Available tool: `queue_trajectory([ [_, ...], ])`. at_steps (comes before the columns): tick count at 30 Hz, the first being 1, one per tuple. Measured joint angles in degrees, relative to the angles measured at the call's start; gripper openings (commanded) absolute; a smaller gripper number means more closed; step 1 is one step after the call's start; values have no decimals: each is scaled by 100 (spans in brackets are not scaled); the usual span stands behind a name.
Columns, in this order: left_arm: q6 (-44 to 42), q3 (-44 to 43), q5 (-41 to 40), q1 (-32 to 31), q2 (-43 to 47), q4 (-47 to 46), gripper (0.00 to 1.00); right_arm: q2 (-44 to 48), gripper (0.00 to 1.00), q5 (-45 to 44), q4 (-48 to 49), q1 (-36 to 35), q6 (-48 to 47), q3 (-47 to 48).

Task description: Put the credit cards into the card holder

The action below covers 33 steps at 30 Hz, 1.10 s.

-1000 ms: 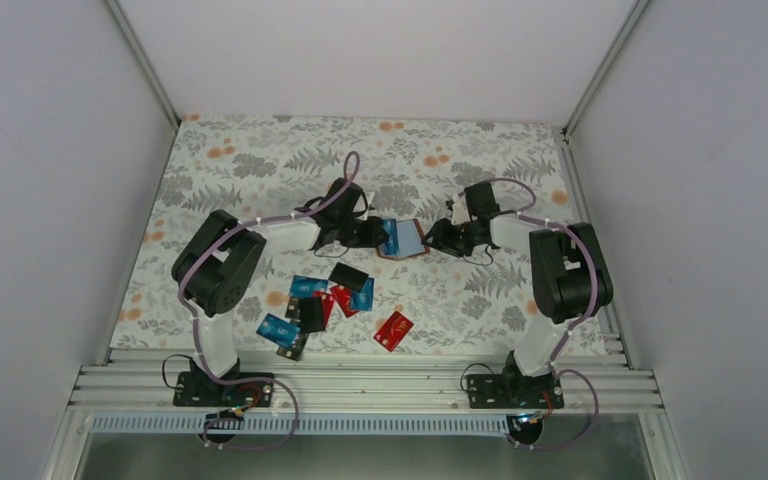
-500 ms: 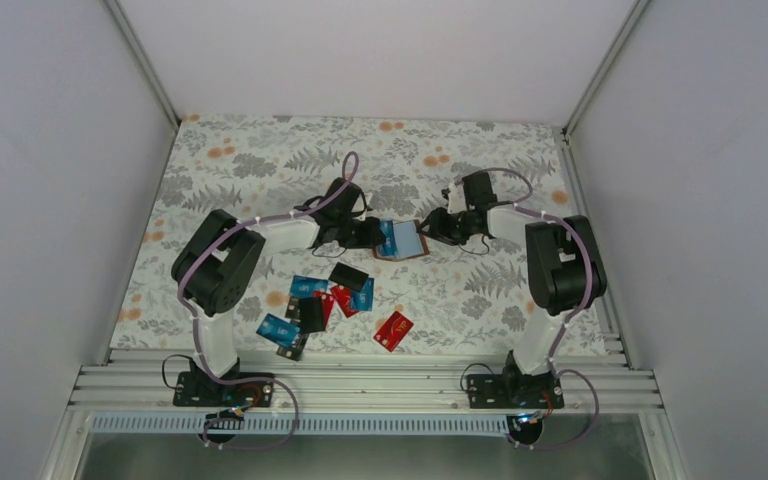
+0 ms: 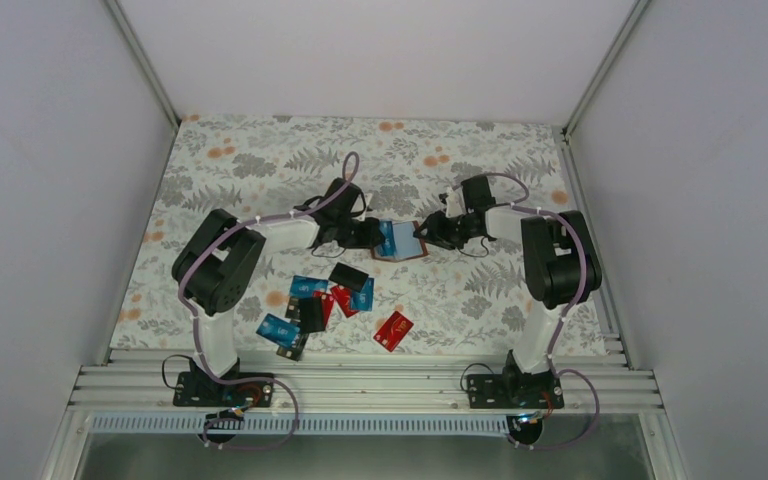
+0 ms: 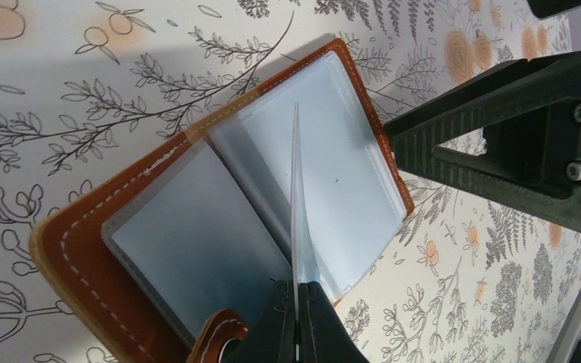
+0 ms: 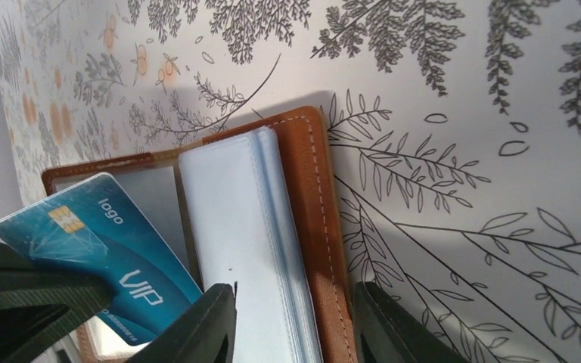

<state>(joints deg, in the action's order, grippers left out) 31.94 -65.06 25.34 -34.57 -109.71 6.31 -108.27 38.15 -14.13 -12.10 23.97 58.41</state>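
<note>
Floral tabletop, centre. Right gripper has moved in, jaws part-open astride right flap of open card holder; pinch unclear. Left gripper clamped on blue card, edge over sleeves. Insertion looks imminent.

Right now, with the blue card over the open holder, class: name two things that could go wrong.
1. The left end effector holds the blue card edge-on above the clear sleeves; it may miss a pocket mouth and slip between pages.
2. The right end effector sits at the card holder's right half, not clearly pinning it; a push may shift it.
</note>
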Motion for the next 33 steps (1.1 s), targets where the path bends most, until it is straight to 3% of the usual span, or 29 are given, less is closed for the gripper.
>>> queue_trajectory([
  [11,2,417,142,136,-7,-409,2,2,46,87,17,0,0,0],
  [15,0,468,203,164,-7,-498,2,33,36,63,9,0,2,-31],
  [24,-4,472,295,199,-48,-533,2,33,5,326,66,33,96,-162],
  [33,291,619,656,299,-52,-702,2,33,5,514,269,42,149,-308],
])
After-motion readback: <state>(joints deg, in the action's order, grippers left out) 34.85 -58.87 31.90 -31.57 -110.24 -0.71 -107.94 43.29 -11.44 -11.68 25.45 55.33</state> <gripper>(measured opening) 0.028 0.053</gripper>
